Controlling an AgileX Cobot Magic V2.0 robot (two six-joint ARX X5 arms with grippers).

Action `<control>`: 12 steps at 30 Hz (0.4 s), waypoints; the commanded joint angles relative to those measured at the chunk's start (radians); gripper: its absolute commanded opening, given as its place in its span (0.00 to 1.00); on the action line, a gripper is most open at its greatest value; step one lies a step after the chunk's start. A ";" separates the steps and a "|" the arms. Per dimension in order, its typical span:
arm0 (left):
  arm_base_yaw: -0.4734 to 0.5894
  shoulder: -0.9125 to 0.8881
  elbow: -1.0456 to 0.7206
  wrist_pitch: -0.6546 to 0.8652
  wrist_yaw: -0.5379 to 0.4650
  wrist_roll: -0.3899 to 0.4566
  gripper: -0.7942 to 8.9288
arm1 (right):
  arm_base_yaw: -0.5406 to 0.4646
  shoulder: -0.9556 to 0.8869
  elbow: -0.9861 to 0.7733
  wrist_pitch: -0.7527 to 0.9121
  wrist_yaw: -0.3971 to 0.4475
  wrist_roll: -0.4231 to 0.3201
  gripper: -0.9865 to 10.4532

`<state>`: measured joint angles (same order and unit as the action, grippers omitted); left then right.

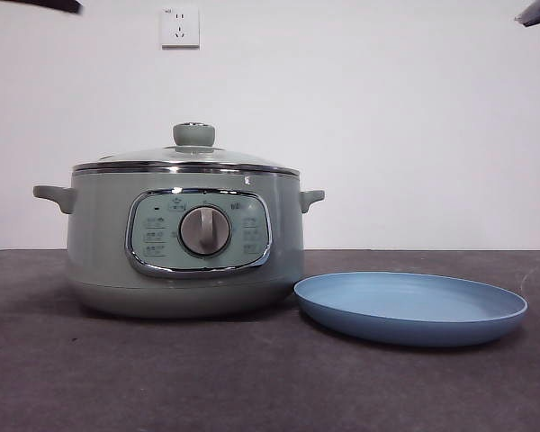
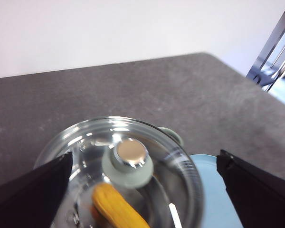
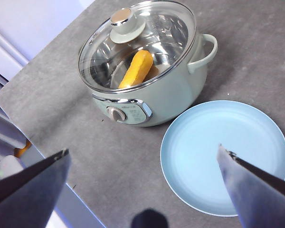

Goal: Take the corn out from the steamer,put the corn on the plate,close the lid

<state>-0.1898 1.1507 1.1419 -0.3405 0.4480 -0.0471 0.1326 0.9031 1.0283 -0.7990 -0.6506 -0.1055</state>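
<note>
The grey bench (image 1: 90,378) carries the green steamer (image 1: 185,238), with the blue plate (image 1: 411,308) just beside it, bare. The glass lid (image 3: 137,42) sits shut on the steamer, and the corn (image 3: 131,69) lies inside under the glass. The left hand (image 2: 142,190) hangs above the lid knob, jaws spread wide. The right hand (image 3: 145,190) is held high over the bench near the plate, jaws spread too, gripping nothing.

A dark grey table (image 1: 90,378) meets a white wall (image 1: 387,117) bearing a white socket (image 1: 180,27).
</note>
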 commanded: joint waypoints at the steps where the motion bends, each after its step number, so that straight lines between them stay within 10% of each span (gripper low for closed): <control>1: -0.030 0.086 0.013 0.039 -0.026 0.051 0.69 | 0.002 0.010 0.002 0.005 0.002 -0.008 0.64; 12: -0.135 0.309 0.019 0.213 -0.157 0.060 0.69 | 0.002 0.014 0.002 0.004 0.002 -0.008 0.64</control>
<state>-0.3183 1.4475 1.1599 -0.1425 0.3016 -0.0025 0.1326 0.9169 1.0283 -0.7990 -0.6506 -0.1055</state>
